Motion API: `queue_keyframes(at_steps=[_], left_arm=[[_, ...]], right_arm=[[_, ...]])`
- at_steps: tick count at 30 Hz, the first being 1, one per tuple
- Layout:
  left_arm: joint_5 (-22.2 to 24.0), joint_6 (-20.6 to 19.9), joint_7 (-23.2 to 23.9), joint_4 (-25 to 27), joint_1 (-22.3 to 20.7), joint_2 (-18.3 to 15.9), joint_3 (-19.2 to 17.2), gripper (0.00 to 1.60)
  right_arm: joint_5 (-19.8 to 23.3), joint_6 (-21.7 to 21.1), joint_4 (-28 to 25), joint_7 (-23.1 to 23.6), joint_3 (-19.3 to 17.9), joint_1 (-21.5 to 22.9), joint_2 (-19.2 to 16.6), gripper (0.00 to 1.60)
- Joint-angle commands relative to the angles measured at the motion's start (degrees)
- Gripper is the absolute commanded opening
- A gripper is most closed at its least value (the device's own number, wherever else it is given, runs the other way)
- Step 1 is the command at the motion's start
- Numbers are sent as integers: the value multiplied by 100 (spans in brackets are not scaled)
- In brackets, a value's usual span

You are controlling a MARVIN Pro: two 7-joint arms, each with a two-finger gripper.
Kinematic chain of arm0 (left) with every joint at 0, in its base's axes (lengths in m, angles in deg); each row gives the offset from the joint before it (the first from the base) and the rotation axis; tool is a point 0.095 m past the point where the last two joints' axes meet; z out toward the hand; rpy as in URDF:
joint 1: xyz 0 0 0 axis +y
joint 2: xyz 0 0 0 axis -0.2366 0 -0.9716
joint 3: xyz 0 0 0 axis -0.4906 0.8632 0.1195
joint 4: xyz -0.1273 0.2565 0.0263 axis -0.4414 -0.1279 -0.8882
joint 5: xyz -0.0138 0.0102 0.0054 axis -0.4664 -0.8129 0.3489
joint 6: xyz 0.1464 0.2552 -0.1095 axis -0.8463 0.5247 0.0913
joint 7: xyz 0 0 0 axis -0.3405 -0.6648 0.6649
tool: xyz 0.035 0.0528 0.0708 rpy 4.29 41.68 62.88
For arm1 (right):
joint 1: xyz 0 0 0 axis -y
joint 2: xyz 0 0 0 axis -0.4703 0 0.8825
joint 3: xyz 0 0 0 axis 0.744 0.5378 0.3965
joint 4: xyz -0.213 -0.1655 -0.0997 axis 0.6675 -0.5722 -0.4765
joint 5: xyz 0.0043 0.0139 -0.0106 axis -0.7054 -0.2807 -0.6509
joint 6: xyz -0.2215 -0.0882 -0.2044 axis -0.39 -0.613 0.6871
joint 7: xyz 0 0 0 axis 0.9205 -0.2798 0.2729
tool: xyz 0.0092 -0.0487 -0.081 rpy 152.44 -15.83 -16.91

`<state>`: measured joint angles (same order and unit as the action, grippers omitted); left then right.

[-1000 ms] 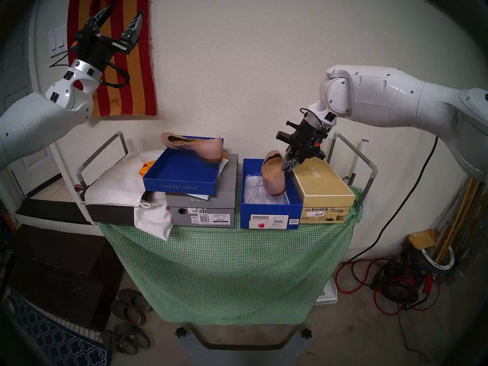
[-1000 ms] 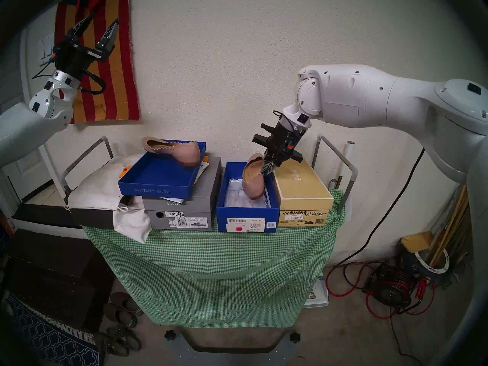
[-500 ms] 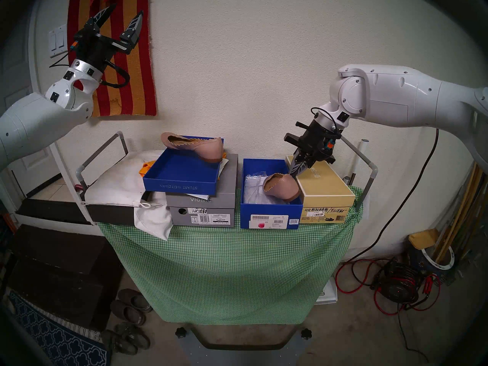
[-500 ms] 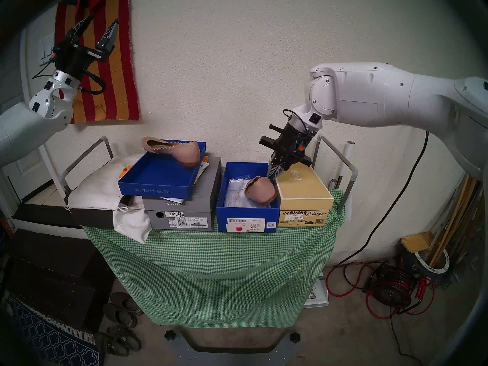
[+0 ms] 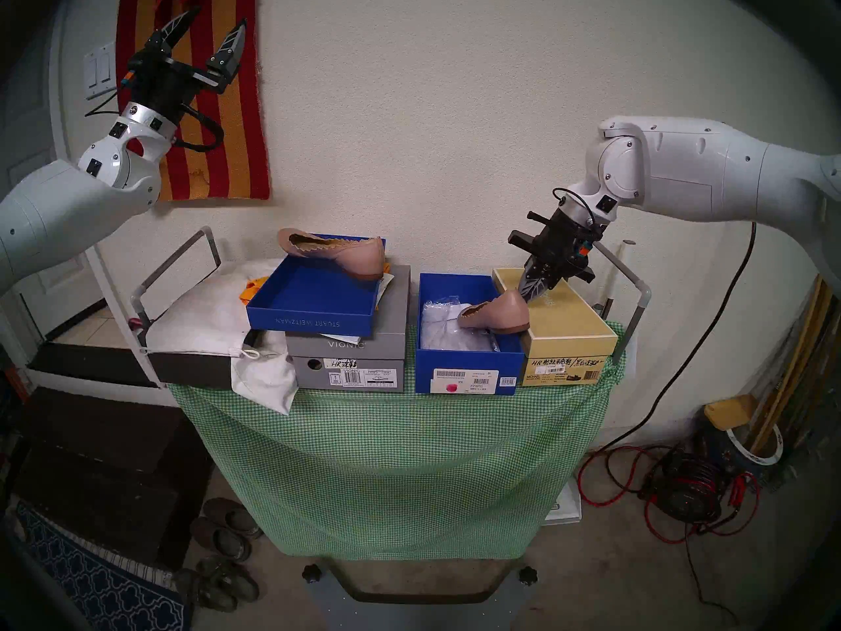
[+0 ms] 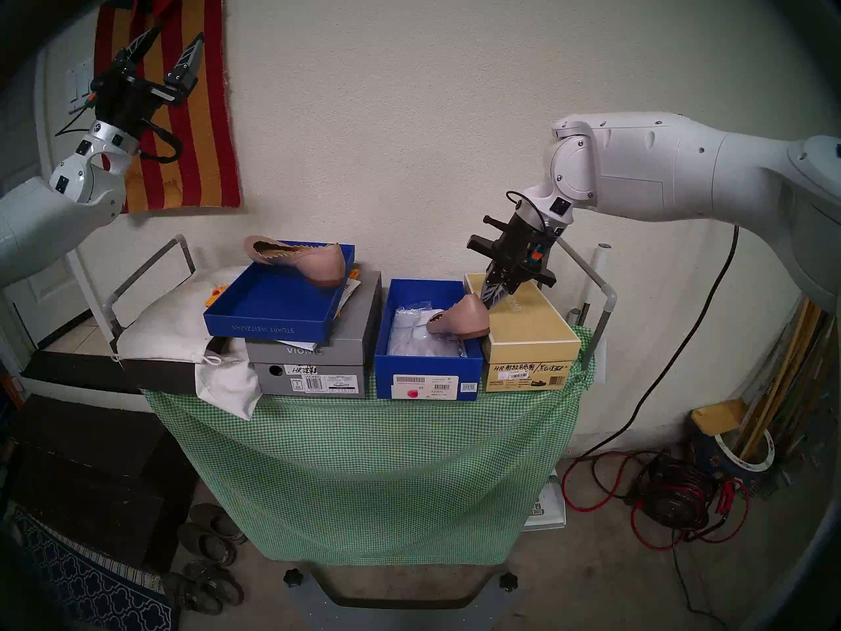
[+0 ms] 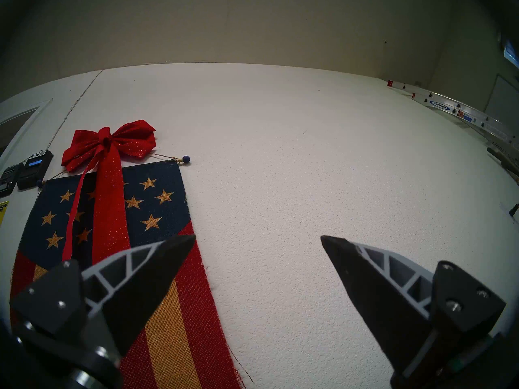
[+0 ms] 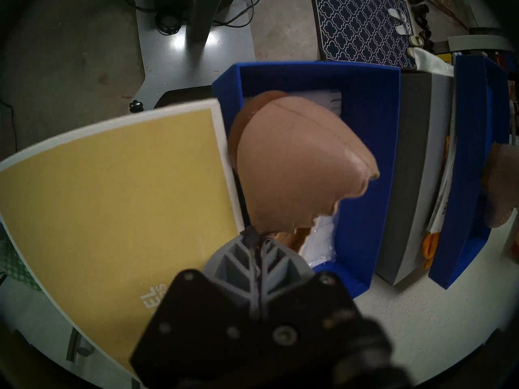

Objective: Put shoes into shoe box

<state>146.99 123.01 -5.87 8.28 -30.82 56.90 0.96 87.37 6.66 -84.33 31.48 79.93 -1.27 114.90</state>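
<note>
One dusty-pink ballet flat lies tilted in the deep blue shoe box. Its low end rests on plastic-wrapped paper and its high end leans over the box's right wall. My right gripper is shut on that high end. The second flat lies across the shallow blue lid tray. My left gripper is open and empty, raised high against the wall.
The lid tray sits on a grey VIONIC box to the left of the shoe box. A tan MICHAEL box touches the shoe box's right side, under my right gripper. A white cloth bag lies at the far left. The cart has metal side rails.
My right gripper has moved right and slightly down with the flat. The flat has gone from standing on end in the box to lying tilted against its right wall. The left arm is still.
</note>
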Motion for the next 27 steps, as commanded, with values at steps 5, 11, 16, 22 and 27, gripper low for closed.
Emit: queue_keyframes(at_steps=[5,11,16,22,27], left_arm=[[4,-2,13,-12,-12,12,-6,160],[6,-1,15,-13,-13,13,-5,160],[7,-1,16,-13,-14,13,-4,160],[9,0,17,-14,-15,13,-2,160],[10,0,18,-14,-16,13,-1,160]], right_arm=[[-257,-10,614,-3,-277,-297,378,0],[-420,-10,765,-98,-457,-443,435,0],[-529,-10,863,-151,-648,-429,460,0],[-661,-10,980,-138,-752,-466,507,0],[-779,-10,1082,-171,-804,-510,527,0]])
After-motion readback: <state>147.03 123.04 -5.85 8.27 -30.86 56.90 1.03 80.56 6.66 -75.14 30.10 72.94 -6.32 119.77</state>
